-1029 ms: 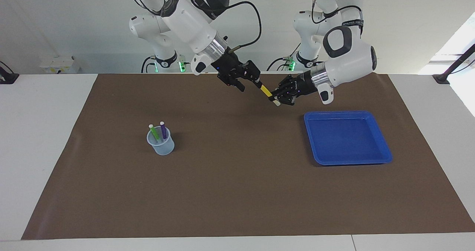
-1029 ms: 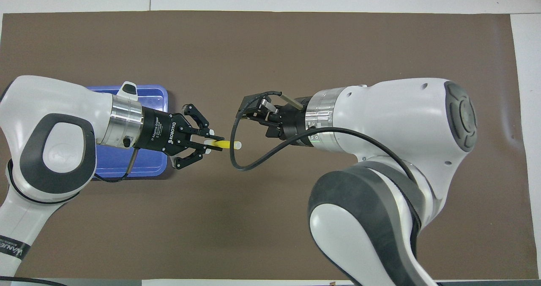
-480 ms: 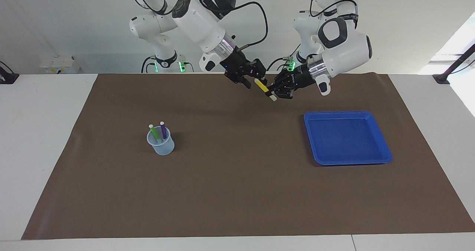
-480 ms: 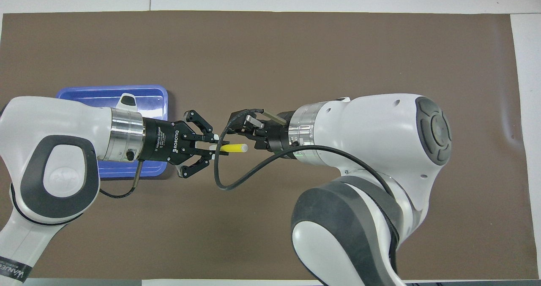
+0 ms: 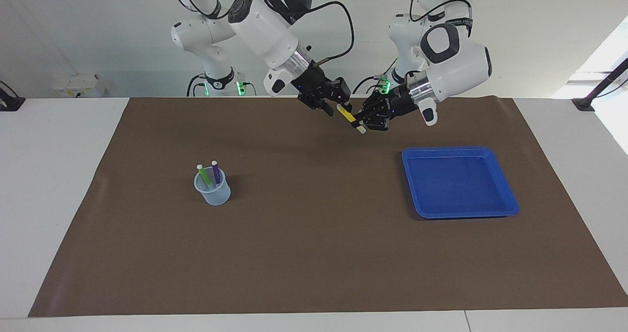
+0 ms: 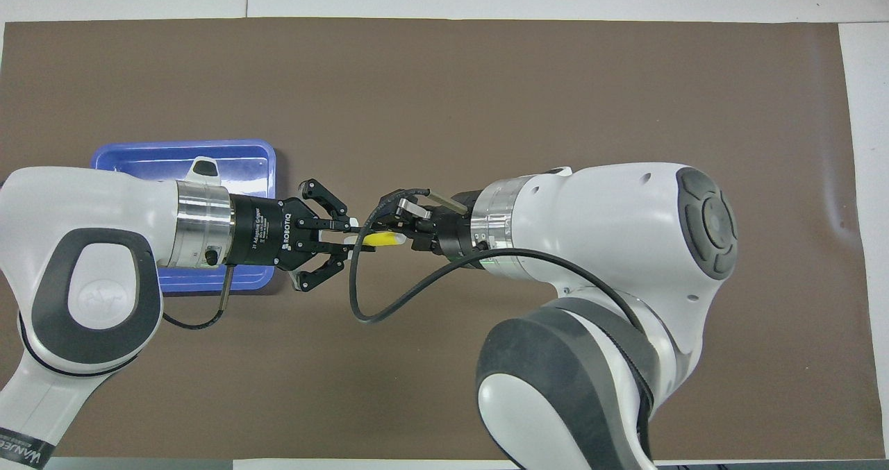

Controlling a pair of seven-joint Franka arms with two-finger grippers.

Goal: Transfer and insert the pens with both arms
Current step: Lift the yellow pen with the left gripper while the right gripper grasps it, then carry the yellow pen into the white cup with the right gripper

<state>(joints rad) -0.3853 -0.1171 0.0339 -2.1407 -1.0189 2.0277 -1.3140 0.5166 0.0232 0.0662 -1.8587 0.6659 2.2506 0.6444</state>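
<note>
One thin yellow plastic pen (image 5: 349, 115), light, stiff and judged slippery, is held above the brown table mat (image 5: 314, 253) by the left gripper (image 5: 362, 124), fingers shut on its pale end; the right gripper (image 5: 338, 107) is at the other end, best taken mid-barrel, its grip unclear.

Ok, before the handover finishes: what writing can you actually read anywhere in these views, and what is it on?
"ROBOTIQ", with a smaller line beside it that seems to read "2F Adaptive Gripper": on the black body of the left gripper, overhead view.
Black band with white lettering on the left arm, bottom corner of the overhead view: cut off, not readable.
Black band with lettering on an arm column, facing view: too small to read.
</note>
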